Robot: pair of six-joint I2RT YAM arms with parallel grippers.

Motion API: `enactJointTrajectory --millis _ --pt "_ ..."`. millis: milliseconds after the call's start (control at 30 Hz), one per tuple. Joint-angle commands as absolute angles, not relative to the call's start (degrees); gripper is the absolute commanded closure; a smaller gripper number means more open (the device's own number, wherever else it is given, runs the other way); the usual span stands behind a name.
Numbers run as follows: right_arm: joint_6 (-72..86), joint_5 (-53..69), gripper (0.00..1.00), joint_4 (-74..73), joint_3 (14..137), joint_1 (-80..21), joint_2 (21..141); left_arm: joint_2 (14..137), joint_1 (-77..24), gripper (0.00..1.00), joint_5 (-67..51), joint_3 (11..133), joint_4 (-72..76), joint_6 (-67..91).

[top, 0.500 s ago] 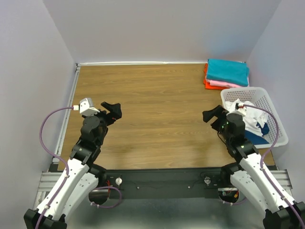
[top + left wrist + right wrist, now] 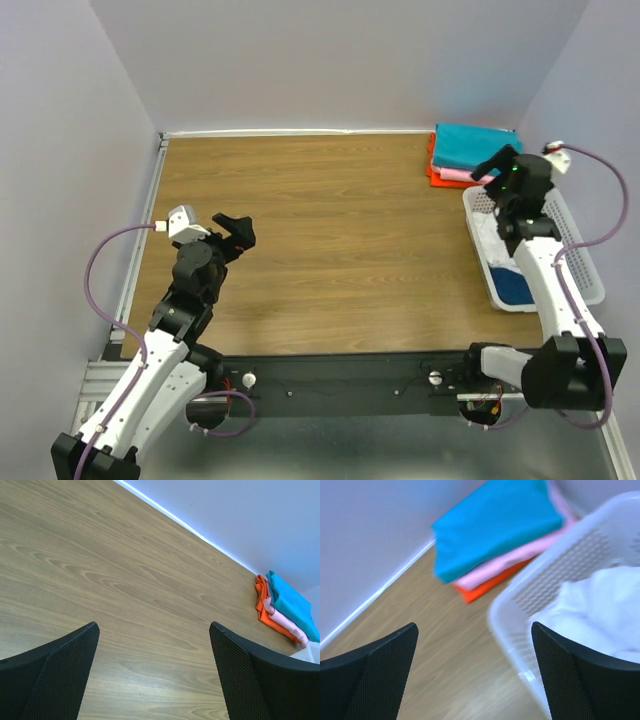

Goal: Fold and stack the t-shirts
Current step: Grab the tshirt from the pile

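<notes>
The right gripper [image 2: 493,165], fingers spread, is hovering at the basket's [image 2: 560,570] far rim, its arm hiding much of the white t-shirt [image 2: 600,605]; the left gripper [image 2: 238,230] is waiting agape near the left edge.

Wooden table [image 2: 320,220], folded shirt stack [image 2: 476,155], laundry basket [image 2: 550,580]

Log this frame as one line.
left gripper open, over table | right gripper open, at laundry basket far end | folded stack teal/pink/orange | white t-shirt, dark blue t-shirt in basket
</notes>
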State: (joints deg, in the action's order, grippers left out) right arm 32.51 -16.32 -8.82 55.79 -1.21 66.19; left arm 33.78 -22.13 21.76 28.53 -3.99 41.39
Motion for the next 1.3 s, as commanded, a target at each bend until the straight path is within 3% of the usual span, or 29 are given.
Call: enactJointTrajectory --millis 0,100,333,900,967,1067,1267 --pt "31.8 -11.6 0.0 -14.5 58.8 9.2 71.8 32.3 -21.8 0.02 24.2 27.8 -3.7 41.3" --pt "30.9 -12.8 0.0 -17.0 58.7 14.0 74.8 32.2 -21.9 0.02 23.6 27.9 -3.5 41.0" --pt "29.5 -29.5 0.0 -24.4 57.8 18.8 79.6 34.0 -21.9 0.02 22.8 27.7 -1.7 40.8" --pt "33.0 -30.6 0.03 -27.1 51.4 20.0 81.0 42.1 -21.9 0.02 20.0 29.4 -2.0 41.0" --pt "33.6 -30.1 0.08 -27.1 51.4 20.0 81.5 42.4 -21.9 0.02 19.9 29.4 -2.0 41.0" --pt "34.1 -29.9 0.25 -27.0 51.7 20.0 81.8 42.4 -21.9 0.02 20.0 29.4 -2.0 41.0" --pt "35.1 -29.2 0.69 -26.9 50.7 20.3 79.9 41.9 -21.9 0.02 20.3 29.3 -1.9 41.0"
